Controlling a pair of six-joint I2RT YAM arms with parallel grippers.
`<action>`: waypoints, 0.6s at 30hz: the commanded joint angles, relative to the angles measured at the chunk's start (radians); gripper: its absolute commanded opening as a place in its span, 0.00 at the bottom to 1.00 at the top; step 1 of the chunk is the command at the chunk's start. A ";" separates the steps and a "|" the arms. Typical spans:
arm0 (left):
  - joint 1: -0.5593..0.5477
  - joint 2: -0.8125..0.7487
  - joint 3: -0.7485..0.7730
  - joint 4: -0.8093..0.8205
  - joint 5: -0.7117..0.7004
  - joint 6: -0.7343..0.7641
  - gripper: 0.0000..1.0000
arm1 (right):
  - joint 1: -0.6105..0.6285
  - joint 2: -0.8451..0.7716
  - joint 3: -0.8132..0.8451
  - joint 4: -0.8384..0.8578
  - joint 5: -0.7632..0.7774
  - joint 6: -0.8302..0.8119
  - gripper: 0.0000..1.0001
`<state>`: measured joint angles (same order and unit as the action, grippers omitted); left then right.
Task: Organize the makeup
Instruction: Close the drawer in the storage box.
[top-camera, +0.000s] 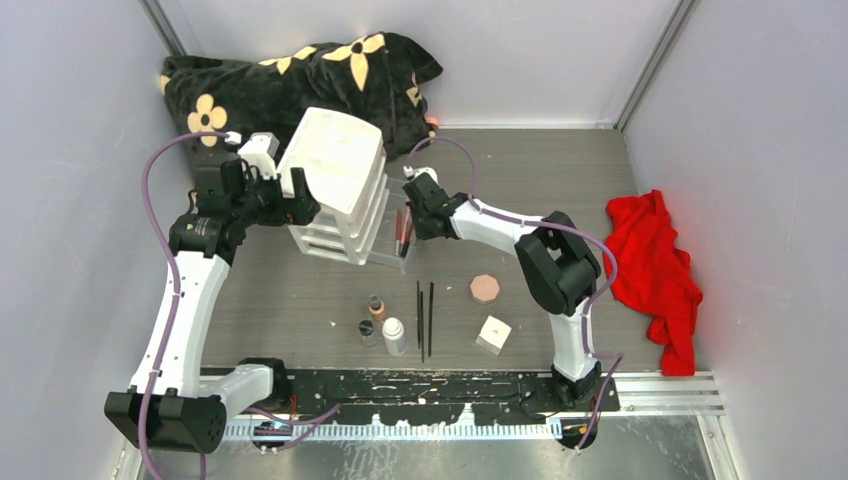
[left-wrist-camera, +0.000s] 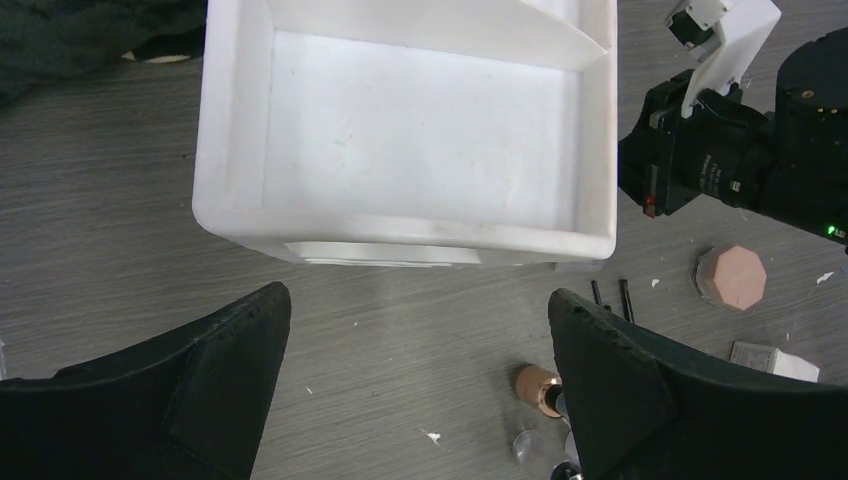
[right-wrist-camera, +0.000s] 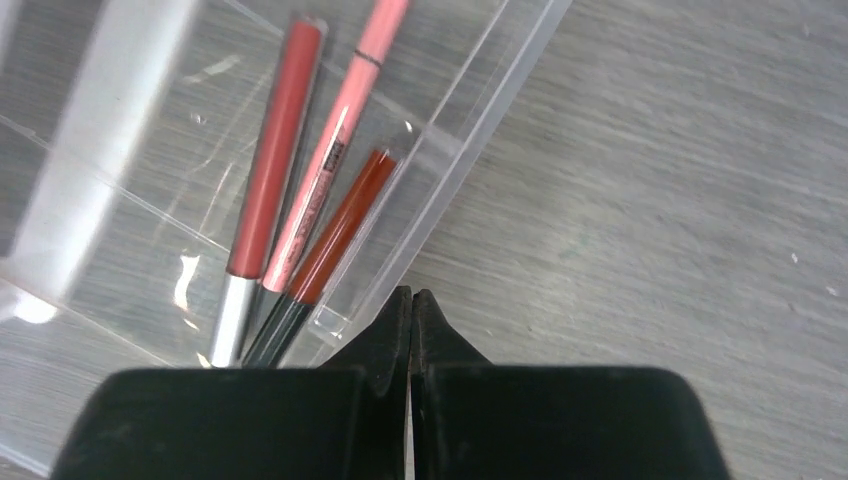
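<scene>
Reference landmark: the white drawer box (top-camera: 335, 185).

**Sticks in the tray.** A clear tray (right-wrist-camera: 490, 80) sits just beside the box's right side, at the corner nearer the arm bases. We cannot tell whether tray and box touch. Three sticks lie in it side by side, their long axes nearly parallel and following the tray's length.
- The red stick (right-wrist-camera: 272, 160) has its silver end toward the wrist camera.
- The pink stick (right-wrist-camera: 335, 150) carries dark print along its barrel, too small to read. Its far end is cut off by the frame.
- The dark red stick (right-wrist-camera: 340, 230) has its black end toward the camera.

**Grippers.** The right gripper (right-wrist-camera: 411, 298) hangs at the tray's outer wall, on the side away from the box. Its jaws are pressed together with nothing between them. The left gripper (left-wrist-camera: 417, 298) is at the box's left side, jaws spread wide and holding nothing.

**Items on the table.** From the box toward the arm bases, three black sticks (top-camera: 431, 318) lie parallel and close together, long axes pointing back toward the box. The other items lie on that same side of the box:
- the tan bottle (top-camera: 376, 307)
- the clear jar (top-camera: 368, 331)
- the white bottle (top-camera: 394, 336)
- further right, the octagonal compact (top-camera: 485, 288)
- further right, the white cube (top-camera: 493, 334)

No label can be read on any of these. In the left wrist view, a finger hides most of the jar and the white bottle.
</scene>
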<state>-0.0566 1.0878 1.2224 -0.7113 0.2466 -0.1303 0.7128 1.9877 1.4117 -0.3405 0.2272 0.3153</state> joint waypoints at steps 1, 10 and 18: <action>0.006 -0.025 0.018 0.023 0.019 -0.010 1.00 | -0.002 0.010 0.120 0.050 -0.071 -0.031 0.01; 0.006 -0.023 0.012 0.030 0.030 -0.019 1.00 | -0.003 0.105 0.236 0.191 -0.269 -0.048 0.01; 0.006 -0.023 0.011 0.022 0.023 -0.013 1.00 | -0.004 0.153 0.246 0.290 -0.332 -0.021 0.01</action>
<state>-0.0566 1.0878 1.2224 -0.7116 0.2546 -0.1459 0.7094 2.1342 1.6218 -0.1631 -0.0456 0.2871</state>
